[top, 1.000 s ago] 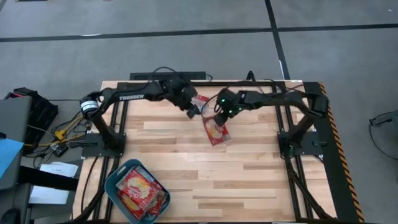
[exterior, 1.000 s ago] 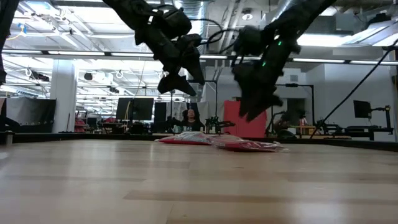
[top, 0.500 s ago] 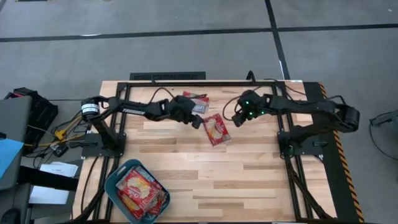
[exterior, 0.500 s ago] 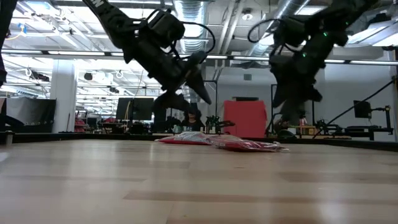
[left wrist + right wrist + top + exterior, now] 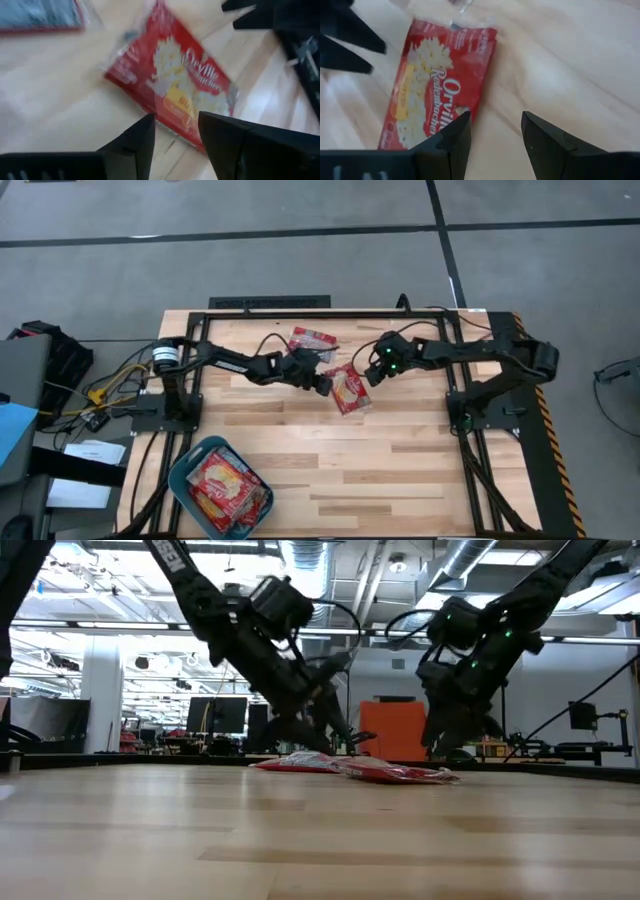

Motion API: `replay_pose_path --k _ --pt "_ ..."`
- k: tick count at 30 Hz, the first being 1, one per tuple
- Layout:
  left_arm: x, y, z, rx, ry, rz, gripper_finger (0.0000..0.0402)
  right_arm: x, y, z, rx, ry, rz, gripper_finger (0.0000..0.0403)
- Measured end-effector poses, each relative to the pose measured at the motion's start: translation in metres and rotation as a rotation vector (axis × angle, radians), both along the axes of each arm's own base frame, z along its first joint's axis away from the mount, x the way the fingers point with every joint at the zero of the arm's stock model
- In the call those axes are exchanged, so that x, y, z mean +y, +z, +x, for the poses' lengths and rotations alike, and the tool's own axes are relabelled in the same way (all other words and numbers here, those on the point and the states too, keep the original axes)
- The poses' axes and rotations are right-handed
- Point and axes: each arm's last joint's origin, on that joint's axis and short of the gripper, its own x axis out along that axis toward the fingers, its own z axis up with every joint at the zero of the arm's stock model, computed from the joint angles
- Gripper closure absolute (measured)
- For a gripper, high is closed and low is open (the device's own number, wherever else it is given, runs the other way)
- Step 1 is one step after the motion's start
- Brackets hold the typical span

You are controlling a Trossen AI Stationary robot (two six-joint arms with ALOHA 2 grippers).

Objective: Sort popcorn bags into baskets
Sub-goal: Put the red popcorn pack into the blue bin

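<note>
Pale wooden bench (image 5: 400,470) carries a flat popcorn bag (image 5: 348,389) between both spread, empty pincers, left pincer (image 5: 323,383) and right pincer (image 5: 372,373), far from the teal basket (image 5: 186,472); light, crinkly, probably slippery, best pinched by an edge.

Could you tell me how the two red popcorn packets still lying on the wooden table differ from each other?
The red popcorn packet between the grippers lies nearer the table's middle, lengthwise toward the front; the red popcorn packet by the back edge lies crosswise. The left gripper and right gripper, both open, flank the first; only the left arm is near the second. Both lie flat.
</note>
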Motion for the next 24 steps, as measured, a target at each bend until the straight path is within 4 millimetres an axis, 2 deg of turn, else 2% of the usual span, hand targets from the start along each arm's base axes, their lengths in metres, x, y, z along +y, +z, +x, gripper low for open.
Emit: replay_pose_path --k 2,6,11,16,21,24 --pt "0.001 -0.009 0.006 0.005 -0.013 -0.018 0.0270 0.000 -0.005 0.001 0.009 0.018 0.034 0.0204" --pt "-0.001 -0.010 0.018 -0.022 -0.031 -0.015 0.0285 0.000 -0.011 0.002 0.031 0.033 0.062 0.0199" --pt "-0.001 -0.028 0.015 0.073 0.011 -0.030 0.0314 0.000 -0.010 0.003 0.010 0.036 0.064 0.0199" --pt "-0.001 -0.039 0.020 0.088 0.024 -0.044 0.0346 0.000 -0.006 0.006 -0.032 0.041 0.048 0.0205" --pt "-0.001 -0.040 0.022 0.087 0.035 -0.063 0.0374 -0.001 -0.008 0.006 -0.023 0.035 0.058 0.0212" --pt "-0.005 -0.030 0.020 0.073 0.007 -0.055 0.0393 0.000 -0.004 0.006 -0.042 0.037 0.047 0.0215"
